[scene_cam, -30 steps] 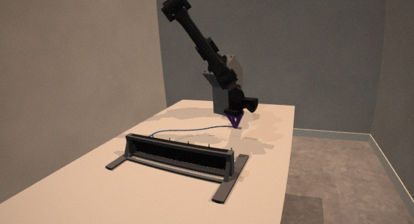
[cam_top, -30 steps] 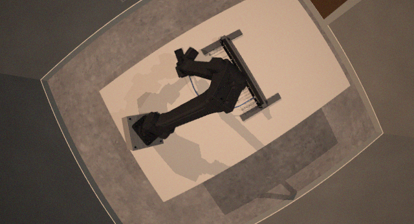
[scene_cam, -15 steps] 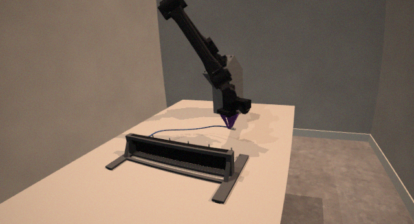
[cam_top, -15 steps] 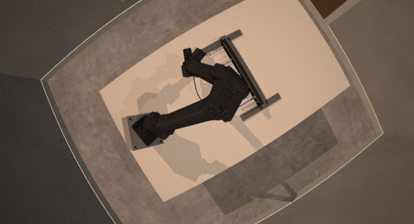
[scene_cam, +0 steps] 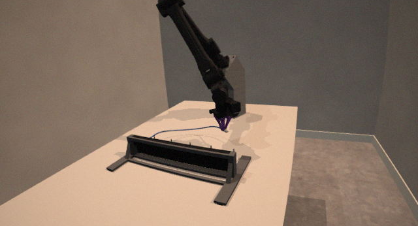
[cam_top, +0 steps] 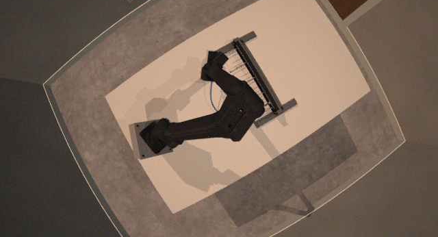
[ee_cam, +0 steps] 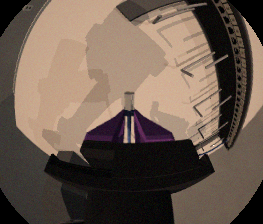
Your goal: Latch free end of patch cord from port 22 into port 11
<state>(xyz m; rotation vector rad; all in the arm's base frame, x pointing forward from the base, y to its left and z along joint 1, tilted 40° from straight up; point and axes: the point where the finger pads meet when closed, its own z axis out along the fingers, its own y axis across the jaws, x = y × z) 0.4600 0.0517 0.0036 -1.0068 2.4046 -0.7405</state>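
My gripper [scene_cam: 224, 128] [ee_cam: 129, 113] is shut on the clear plug of the cord's free end. The plug [scene_cam: 225, 130] [ee_cam: 129, 100] sticks out beyond the purple fingertips; its latch is too small to make out. It hangs above the table on the robot's side of the rack, apart from the panel. The blue cord [cam_top: 211, 93] [scene_cam: 183, 130] arcs from the gripper to the rack's far end, partly under the arm in the top view. The rack [cam_top: 260, 77] [scene_cam: 181, 147] [ee_cam: 240, 75] stands upright on its two feet. Port numbers are unreadable.
Thin rods [ee_cam: 217, 61] stick out from the panel's front towards the robot's side. The rack's feet [cam_top: 254, 35] [scene_cam: 225, 194] reach out across the table [cam_top: 318, 59] [scene_cam: 98, 187]. The arm's base [cam_top: 137, 149] stands at the table's opposite end. Shadows lie under the arm.
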